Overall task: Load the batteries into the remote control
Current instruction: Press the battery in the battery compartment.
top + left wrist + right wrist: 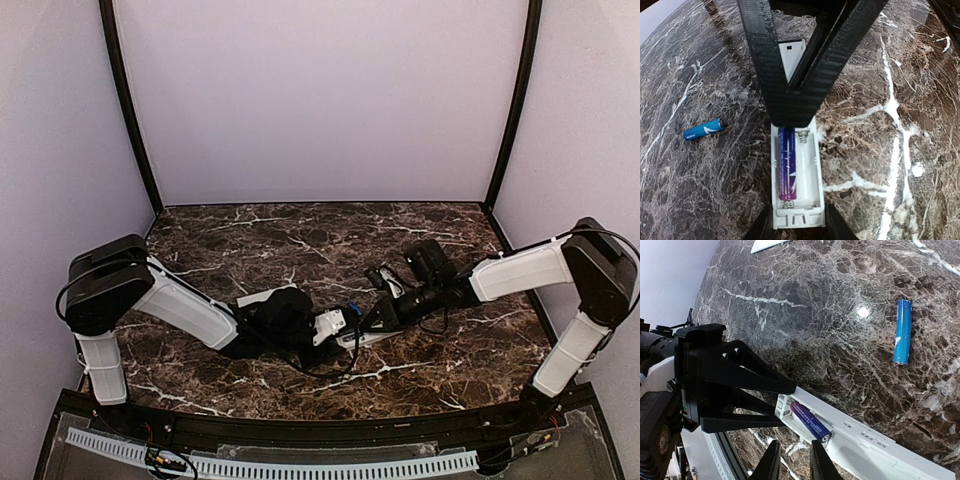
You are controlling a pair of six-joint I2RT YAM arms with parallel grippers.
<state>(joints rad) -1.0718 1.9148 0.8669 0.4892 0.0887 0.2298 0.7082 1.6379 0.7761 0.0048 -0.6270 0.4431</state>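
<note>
My left hand (799,227) is clamped across the left end of the remote control (808,165), holding it flat on the table (900,75) with its back open. My right hand (794,462), tips apart, rests at the right end of the seated battery (787,162). The slot beside it is empty. The loose battery (702,129) lies apart on the far side. It looks light, hard, slick and likely to roll, so I would pinch it across its middle.
</note>
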